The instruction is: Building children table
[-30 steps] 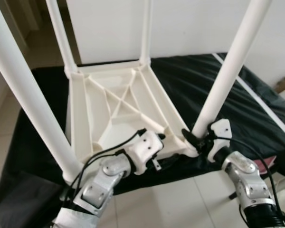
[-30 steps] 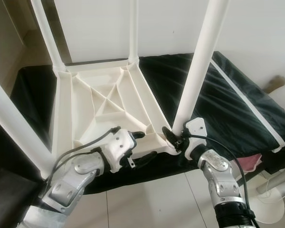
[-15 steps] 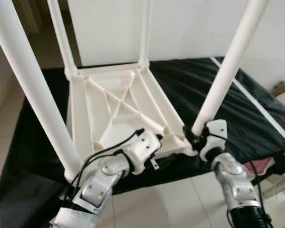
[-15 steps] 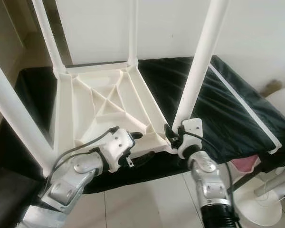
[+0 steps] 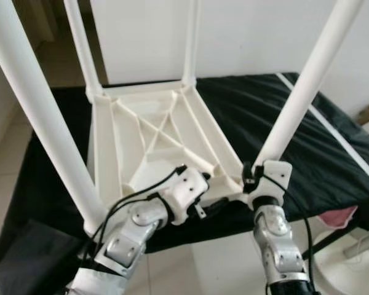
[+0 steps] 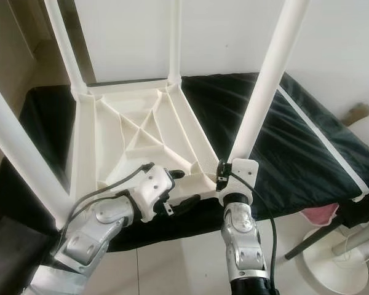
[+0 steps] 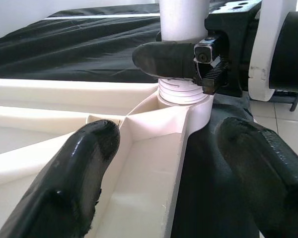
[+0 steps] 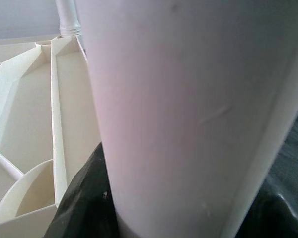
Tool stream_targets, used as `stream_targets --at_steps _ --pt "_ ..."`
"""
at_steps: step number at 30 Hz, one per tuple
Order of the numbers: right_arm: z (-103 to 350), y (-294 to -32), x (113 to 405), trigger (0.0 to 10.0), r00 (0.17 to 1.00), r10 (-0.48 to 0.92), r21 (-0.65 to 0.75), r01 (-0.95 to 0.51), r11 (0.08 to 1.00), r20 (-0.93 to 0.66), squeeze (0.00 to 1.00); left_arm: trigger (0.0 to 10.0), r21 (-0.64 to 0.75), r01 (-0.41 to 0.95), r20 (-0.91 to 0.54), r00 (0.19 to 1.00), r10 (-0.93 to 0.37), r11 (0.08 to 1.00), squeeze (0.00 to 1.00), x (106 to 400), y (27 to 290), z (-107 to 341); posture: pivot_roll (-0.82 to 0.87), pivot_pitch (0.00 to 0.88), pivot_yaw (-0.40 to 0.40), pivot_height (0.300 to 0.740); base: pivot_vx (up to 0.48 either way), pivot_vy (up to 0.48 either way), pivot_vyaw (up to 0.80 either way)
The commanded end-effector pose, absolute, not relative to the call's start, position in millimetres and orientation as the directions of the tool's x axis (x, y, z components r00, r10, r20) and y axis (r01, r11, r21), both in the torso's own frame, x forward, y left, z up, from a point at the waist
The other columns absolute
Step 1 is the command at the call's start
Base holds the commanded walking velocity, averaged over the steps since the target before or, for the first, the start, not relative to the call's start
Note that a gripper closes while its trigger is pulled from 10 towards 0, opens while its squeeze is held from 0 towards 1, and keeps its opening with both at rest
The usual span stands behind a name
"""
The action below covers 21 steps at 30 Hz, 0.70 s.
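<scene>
A white plastic children's table (image 5: 147, 132) lies upside down on a black-covered surface, its legs pointing up. My right gripper (image 5: 253, 175) is shut on the base of the near right leg (image 5: 295, 104), just above its corner socket (image 7: 184, 94). In the right wrist view that leg (image 8: 188, 114) sits between the black fingers (image 8: 84, 198). My left gripper (image 5: 212, 190) is open and straddles the table's near rim close to that corner. One of its fingers (image 7: 74, 173) is inside the ribbed underside, the other outside the rim.
The near left leg (image 5: 43, 117) stands close to my left arm, and two far legs (image 5: 80, 43) rise by the white wall. The black cover (image 5: 332, 141) stretches to the right. A round white stand base (image 6: 332, 264) and something pink (image 6: 320, 215) are on the tiled floor at right.
My right forearm has swung leftward to stand almost straight below the leg, with the wrist turned around it and the gripper still on the leg's base. The left arm has stayed put.
</scene>
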State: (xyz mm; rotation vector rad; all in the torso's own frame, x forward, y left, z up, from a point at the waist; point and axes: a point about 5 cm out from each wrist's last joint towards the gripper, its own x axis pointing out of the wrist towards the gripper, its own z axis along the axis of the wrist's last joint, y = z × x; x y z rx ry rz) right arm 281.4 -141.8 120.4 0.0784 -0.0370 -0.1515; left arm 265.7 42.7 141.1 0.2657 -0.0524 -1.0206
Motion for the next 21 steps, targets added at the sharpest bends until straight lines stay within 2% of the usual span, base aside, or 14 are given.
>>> stream_targets --at_steps 1,9,10,15,21 --pt "103 -139 276 10.0 0.983 -0.169 0.1 0.175 0.979 -0.067 0.0 10.0 0.258 0.829 -0.084 0.53 -0.844 0.495 0.0 267 42 141 -0.03 0.014 -0.037 0.74 0.0 0.0 0.0" --pt "104 -135 274 10.0 0.981 -0.181 0.089 0.187 0.978 -0.068 0.0 10.0 0.26 0.828 -0.079 0.53 -0.844 0.496 0.0 269 41 143 -0.03 0.015 -0.04 0.74 0.0 0.0 0.0" --pt "105 -135 274 10.0 0.982 -0.179 0.095 0.185 0.978 -0.064 1.0 10.0 0.26 0.829 -0.078 0.53 -0.844 0.496 0.0 268 41 143 -0.03 0.015 -0.04 0.74 0.0 0.0 0.0" --pt "111 -135 274 10.0 0.988 -0.151 0.124 0.153 0.98 -0.027 1.0 10.0 0.259 0.828 -0.074 0.53 -0.845 0.497 0.0 268 40 143 -0.03 0.018 -0.045 0.74 0.0 0.0 0.0" --pt "118 -142 276 10.0 0.991 -0.131 0.091 0.129 0.987 0.018 1.0 10.0 0.259 0.827 -0.067 0.531 -0.844 0.499 0.0 268 39 145 -0.04 0.021 -0.045 0.74 0.0 0.0 0.0"
